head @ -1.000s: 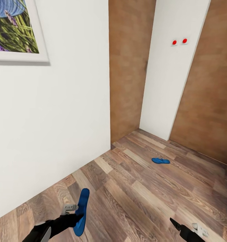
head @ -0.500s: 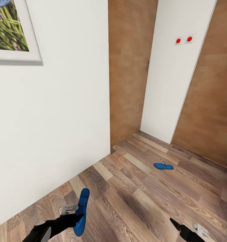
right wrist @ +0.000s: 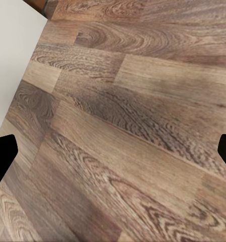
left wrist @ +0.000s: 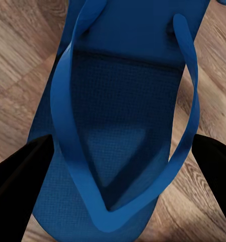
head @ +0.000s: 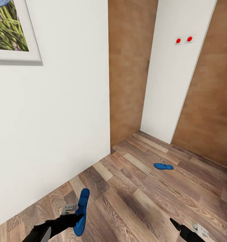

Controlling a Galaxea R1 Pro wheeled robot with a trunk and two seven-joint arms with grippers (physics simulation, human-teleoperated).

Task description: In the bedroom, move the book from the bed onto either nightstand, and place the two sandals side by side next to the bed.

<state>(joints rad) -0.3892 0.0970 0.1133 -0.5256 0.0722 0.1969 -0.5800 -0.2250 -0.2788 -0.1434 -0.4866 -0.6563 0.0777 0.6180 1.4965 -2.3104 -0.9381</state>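
So we're looking at a plain white wall (head: 59, 111) with a white-framed flower picture (head: 12, 32) up in its corner, and a brown wooden panel (head: 128, 74) behind a white pillar with two red dots (head: 170, 77). The wood-plank floor (head: 143, 201) carries everything else. No bed or nightstand anywhere in this corner, no book either.

One bright blue flip-flop sandal (head: 163, 166) lies flat on the planks out near the base of the pillar, well apart from the robot. The other blue sandal (head: 81, 211) is up off the floor in the black left gripper (head: 74, 215); the wrist camera there has the thong straps (left wrist: 82, 166) right in front and a dark finger on each side of the sole, so it's clamped on that one. The right gripper (head: 175, 224) hangs empty over bare planks, fingers spread wide.

My guess is it's mid sandal-collecting: next would be rolling toward the pillar and getting the free hand down onto the loose one.
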